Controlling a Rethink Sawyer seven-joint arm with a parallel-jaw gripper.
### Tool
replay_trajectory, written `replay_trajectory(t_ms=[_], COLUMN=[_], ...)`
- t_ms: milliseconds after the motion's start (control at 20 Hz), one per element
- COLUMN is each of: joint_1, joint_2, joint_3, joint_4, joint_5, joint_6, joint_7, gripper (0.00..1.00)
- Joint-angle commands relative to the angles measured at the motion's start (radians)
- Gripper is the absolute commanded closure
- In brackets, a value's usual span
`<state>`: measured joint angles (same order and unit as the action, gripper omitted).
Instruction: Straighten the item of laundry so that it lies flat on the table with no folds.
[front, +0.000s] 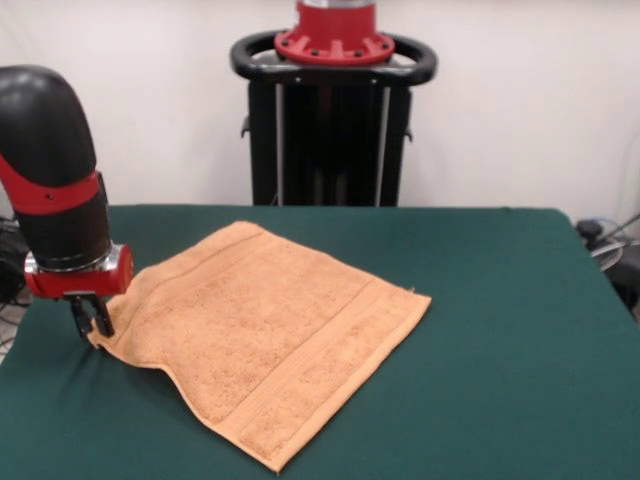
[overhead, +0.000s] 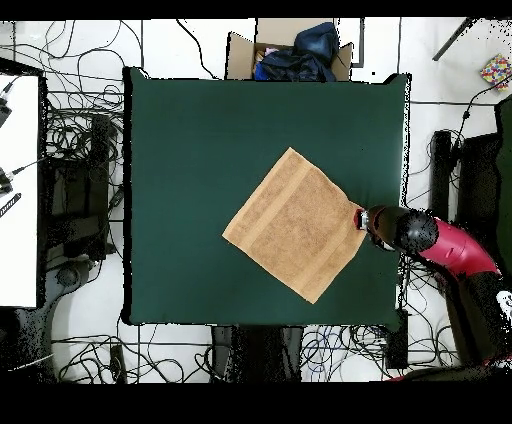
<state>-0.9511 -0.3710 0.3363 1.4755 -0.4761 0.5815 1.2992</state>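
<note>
Towel corner and gripper, that's the pairing to watch. The light-orange, roughly square terry-cloth towel (front: 265, 340) lies spread as a diamond a little off the middle of the large desk covered in dark green felt (front: 500, 330), and the red and black arm's gripper (front: 92, 318) sits right at one point of that diamond. From across the desk, the whole cloth stretches away from the gripper toward the desk's middle and the opposite side edge; from above, that same corner is the one pointing at the side edge where the arm reaches in. The gripper's two dark fingers (front: 103, 317) stand close together, narrow, down at the fabric's tip, and they look pinched on that corner, though the contact itself is too small to confirm. The edge running from there toward the camera-side desk edge lifts in a soft ripple; the rest looks flat. My read: any pull should go outward along the diagonal, away from the far corner.
</note>
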Motion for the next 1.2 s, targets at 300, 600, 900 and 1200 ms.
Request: replay_trajectory(t_ms=[300,600,900,1200], joint_1=[0.009,0.002,-0.004,-0.009], joint_2=[0.088,0.091,0.077,0.071], joint_3=[0.07,0.081,0.087,0.102], joint_4=[-0.115,-0.139,-0.142,-0.154], joint_5=[-0.09,-0.092,-0.099,-0.111], joint_6=[0.036,0.062,0.078,0.1], joint_7=[-0.171,-0.192,-0.199,-0.201], gripper=[1.0,1.0,1.0,1.0])
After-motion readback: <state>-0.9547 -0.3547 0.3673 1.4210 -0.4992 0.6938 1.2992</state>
